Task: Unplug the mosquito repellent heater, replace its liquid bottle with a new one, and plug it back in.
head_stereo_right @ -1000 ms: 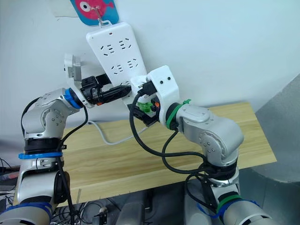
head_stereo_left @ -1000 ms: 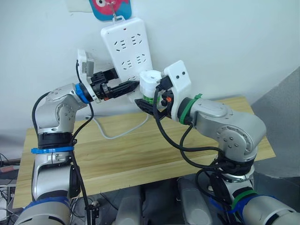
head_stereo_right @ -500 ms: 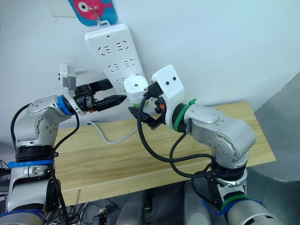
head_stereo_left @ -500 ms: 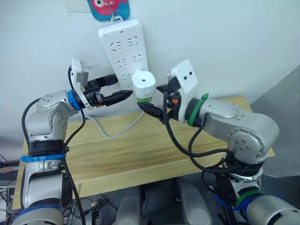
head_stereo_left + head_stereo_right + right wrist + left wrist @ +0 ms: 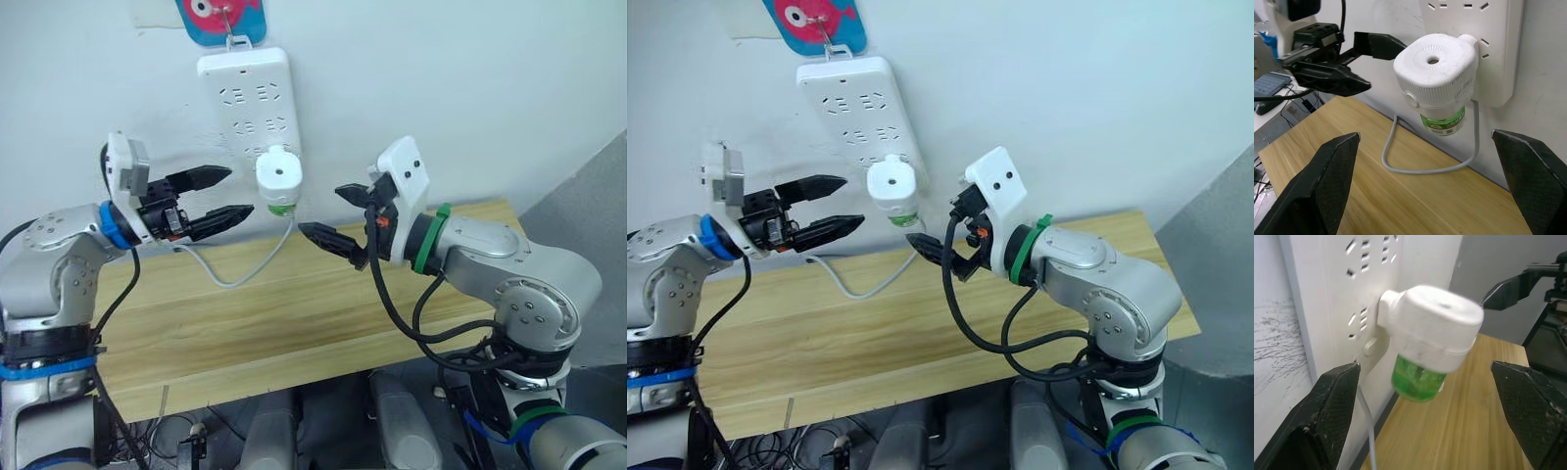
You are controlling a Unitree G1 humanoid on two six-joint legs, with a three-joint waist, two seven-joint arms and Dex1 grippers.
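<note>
On the wall-hung power strip (image 5: pixel 246 104), the mosquito repellent heater (image 5: pixel 277 177) is plugged into the lowest socket, its green liquid bottle (image 5: pixel 1418 380) hanging beneath, above the wooden table (image 5: pixel 294 313). Half a second ago the right gripper (image 5: pixel 338 217) was open close beside the plugged-in heater. Now that gripper has drawn back, fingers spread, and the left gripper (image 5: pixel 217 194) has also withdrawn, jaws apart.
</note>
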